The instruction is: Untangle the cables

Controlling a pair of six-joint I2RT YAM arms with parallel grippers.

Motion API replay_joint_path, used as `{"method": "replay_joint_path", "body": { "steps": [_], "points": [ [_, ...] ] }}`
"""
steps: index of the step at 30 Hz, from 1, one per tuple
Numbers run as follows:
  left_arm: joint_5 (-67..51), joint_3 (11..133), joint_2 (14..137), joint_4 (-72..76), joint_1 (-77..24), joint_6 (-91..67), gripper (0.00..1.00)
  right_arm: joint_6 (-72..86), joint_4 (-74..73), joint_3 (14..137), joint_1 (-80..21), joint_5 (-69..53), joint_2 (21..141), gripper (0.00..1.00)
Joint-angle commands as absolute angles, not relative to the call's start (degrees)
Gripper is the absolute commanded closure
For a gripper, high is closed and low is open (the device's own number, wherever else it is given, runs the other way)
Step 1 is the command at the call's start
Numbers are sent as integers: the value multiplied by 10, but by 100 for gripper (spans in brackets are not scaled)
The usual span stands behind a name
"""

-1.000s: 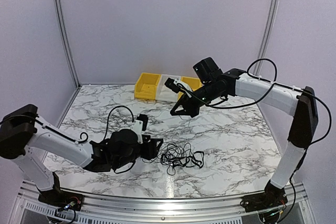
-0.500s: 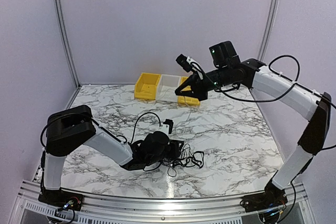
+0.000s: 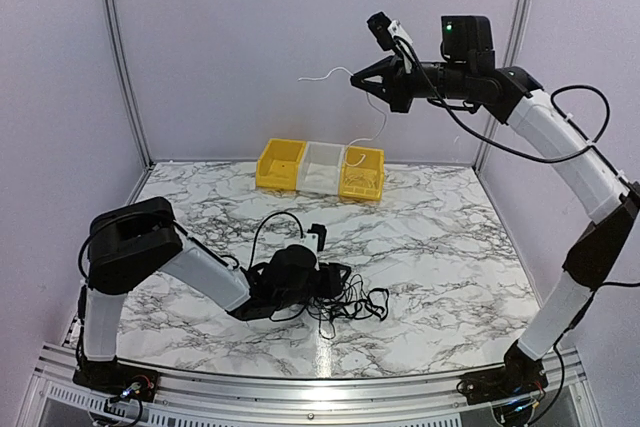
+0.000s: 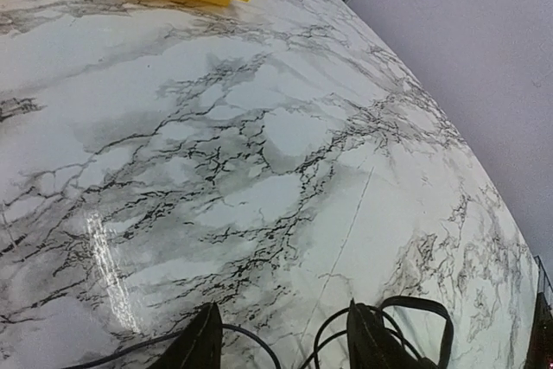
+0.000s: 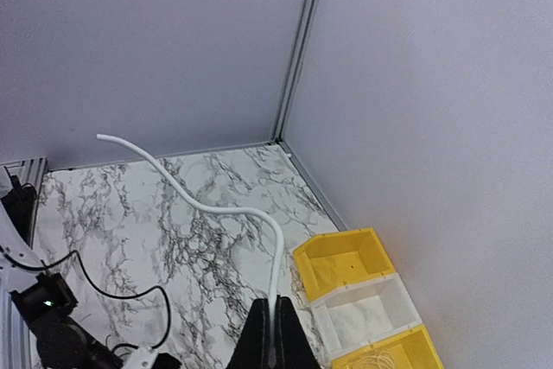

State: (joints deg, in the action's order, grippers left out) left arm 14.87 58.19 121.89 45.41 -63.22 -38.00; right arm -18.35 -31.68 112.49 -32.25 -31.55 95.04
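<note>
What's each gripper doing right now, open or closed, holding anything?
Left gripper: open, fingers apart at the black cables.
Right gripper: closed on a white cable.

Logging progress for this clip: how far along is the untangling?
Done: one white cable is out of the pile. In hand: the right tool holds it high, its tail reaching the right-hand yellow bin. Left: the black tangle, with the open left tool at its edge.
</note>
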Motion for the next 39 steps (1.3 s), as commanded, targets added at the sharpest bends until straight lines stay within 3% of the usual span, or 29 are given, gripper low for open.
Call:
{"method": "replay_joint_path", "body": {
  "steps": [1, 15, 27, 39],
  "points": [
    [169, 558, 1121, 460, -646, -317, 46, -184, -272, 1129, -290, -260, 998, 100],
    [251, 437, 891, 412, -663, -257, 38, -161, -153, 1143, -211, -249, 1143, 100],
    [313, 361, 817, 351, -662, -279, 37, -81, -114, 1299, -152, -284, 1337, 100],
    [323, 357, 829, 334, -662, -284, 36, -54, -106, 1175, -145, -200, 1325, 100]
  ]
}}
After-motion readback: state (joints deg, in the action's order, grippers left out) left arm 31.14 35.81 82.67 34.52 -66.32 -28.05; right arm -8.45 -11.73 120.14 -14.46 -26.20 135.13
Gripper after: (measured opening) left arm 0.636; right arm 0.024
